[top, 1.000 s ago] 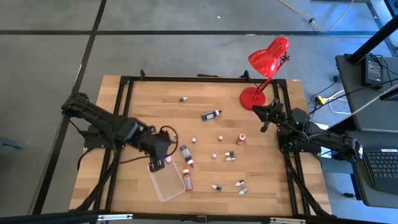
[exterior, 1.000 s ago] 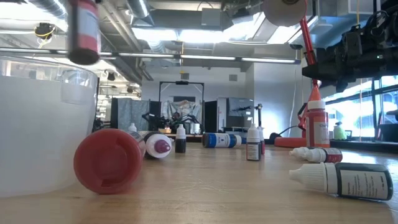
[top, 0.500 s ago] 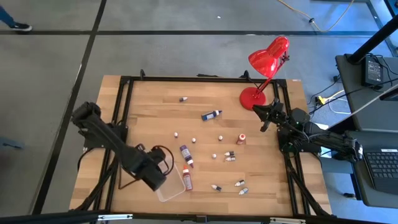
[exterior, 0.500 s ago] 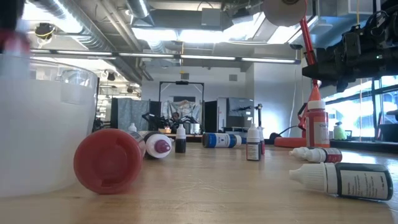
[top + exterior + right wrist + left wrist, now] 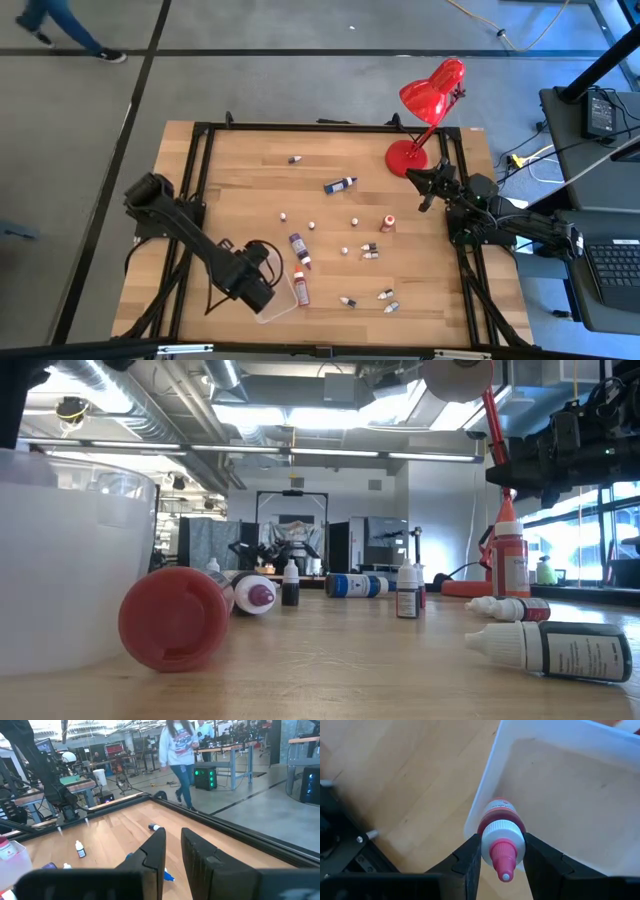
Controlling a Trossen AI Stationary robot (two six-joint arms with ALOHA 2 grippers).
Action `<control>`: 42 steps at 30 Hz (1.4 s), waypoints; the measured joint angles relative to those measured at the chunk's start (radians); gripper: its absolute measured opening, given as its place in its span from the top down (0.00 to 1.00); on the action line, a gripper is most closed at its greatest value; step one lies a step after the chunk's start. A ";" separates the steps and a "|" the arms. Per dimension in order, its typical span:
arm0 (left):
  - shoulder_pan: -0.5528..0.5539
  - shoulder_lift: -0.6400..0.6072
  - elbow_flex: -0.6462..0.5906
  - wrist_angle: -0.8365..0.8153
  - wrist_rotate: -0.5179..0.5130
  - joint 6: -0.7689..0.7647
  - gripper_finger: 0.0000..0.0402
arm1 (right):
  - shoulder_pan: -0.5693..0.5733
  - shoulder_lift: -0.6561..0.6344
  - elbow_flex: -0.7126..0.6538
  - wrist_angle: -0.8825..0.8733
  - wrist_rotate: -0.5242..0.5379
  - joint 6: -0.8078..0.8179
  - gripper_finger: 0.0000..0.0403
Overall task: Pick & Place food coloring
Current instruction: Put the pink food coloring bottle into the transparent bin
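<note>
Left gripper (image 5: 502,857) pinches red dropper bottle (image 5: 500,830) at neck, over near wall of clear tray (image 5: 560,750). Bottle likely light, rigid, slick plastic; grip at shoulder suits. Right gripper (image 5: 172,851) pressed together, idle by red lamp (image 5: 425,105).

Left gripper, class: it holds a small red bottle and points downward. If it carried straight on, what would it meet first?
Probably the clear tray: the left gripper holds the red bottle over its rim, so rim or floor is uncertain.

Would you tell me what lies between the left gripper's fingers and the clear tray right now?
In the left wrist view, the left gripper holds a red dropper bottle just over the clear tray rim; nothing else shows between the fingers and the tray.
</note>
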 joint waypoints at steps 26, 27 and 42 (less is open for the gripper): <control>0.001 0.020 0.000 0.000 0.030 0.046 0.58 | 0.000 0.000 0.000 0.000 0.000 0.003 0.84; 0.001 0.020 0.000 -0.001 0.030 0.045 0.57 | 0.000 0.000 0.000 0.000 0.000 0.003 0.84; 0.004 0.007 0.208 -0.229 0.000 0.160 0.48 | 0.000 0.000 0.000 0.000 0.000 0.003 0.84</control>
